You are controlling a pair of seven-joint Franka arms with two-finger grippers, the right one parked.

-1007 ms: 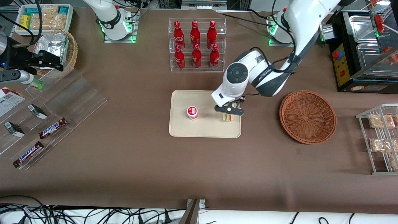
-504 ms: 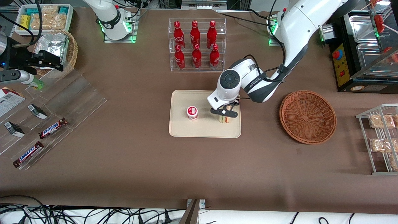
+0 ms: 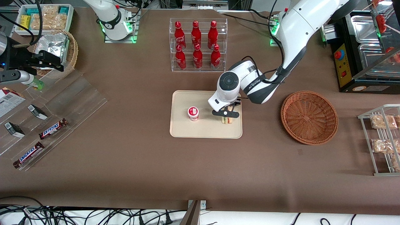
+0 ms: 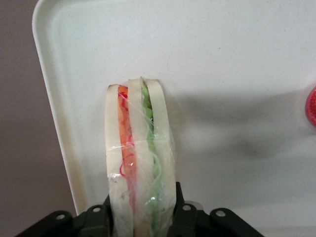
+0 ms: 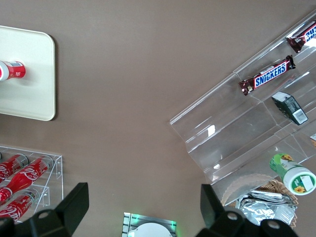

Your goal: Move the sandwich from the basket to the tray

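- My gripper [image 3: 227,117] pinches the sandwich [image 4: 139,158] upright, low over the tray [image 3: 181,129].
- Released on this narrow edge, it could topple toward the tray's rim.

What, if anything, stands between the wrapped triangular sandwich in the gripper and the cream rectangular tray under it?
Nothing visible. The left gripper is shut on the wrapped triangular sandwich over bare cream rectangular tray; the small red-lidded cup stands apart.
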